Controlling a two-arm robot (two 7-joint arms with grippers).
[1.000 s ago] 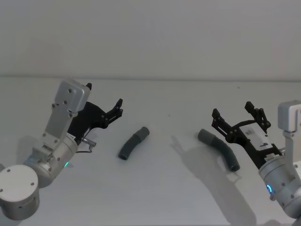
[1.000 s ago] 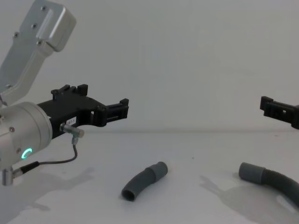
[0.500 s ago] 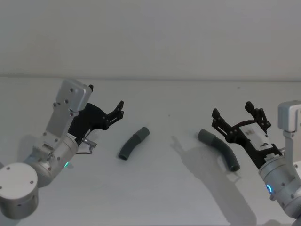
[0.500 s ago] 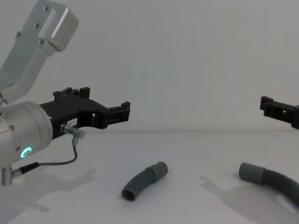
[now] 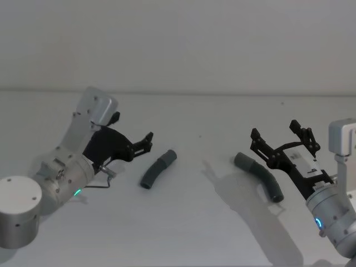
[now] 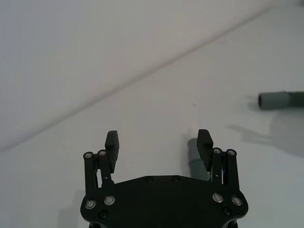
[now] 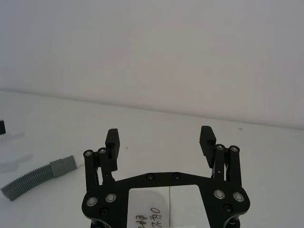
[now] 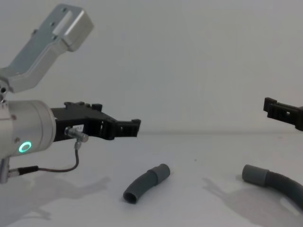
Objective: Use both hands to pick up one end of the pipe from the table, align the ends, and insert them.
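Two dark grey plastic pieces lie well apart on the matte white worktop (image 5: 194,228). On the robot's left lies the short tube (image 5: 158,169), ribbed-walled and gently bent, with a step in its wall near the far end and an open round mouth at the near end. On the right is the ribbed hose (image 5: 261,178), a longer curved length of fine ridges that ends in a smooth grey cylindrical cuff (image 7: 64,165) pointing toward the middle of the worktop.

The left pincer (image 5: 146,143) is black plastic with blocky, notched fingers on pinned links. It is mounted on a thick silver cylindrical wrist carrying a green ring light (image 8: 24,147) and a thin looping cable (image 8: 57,168). Its jaws stand apart with nothing between them. It hangs above the worktop just to the left of the short tube and aims at it. In the left wrist view one finger (image 6: 205,145) overlaps the tube's end, but the chest view shows the pincer clear of the tube, not touching.

The right pincer (image 5: 274,130), of the same black linked build with a white handwritten label (image 7: 156,209) on its palm, is spread wide and empty. It hovers above the worktop near the hose, without contact.
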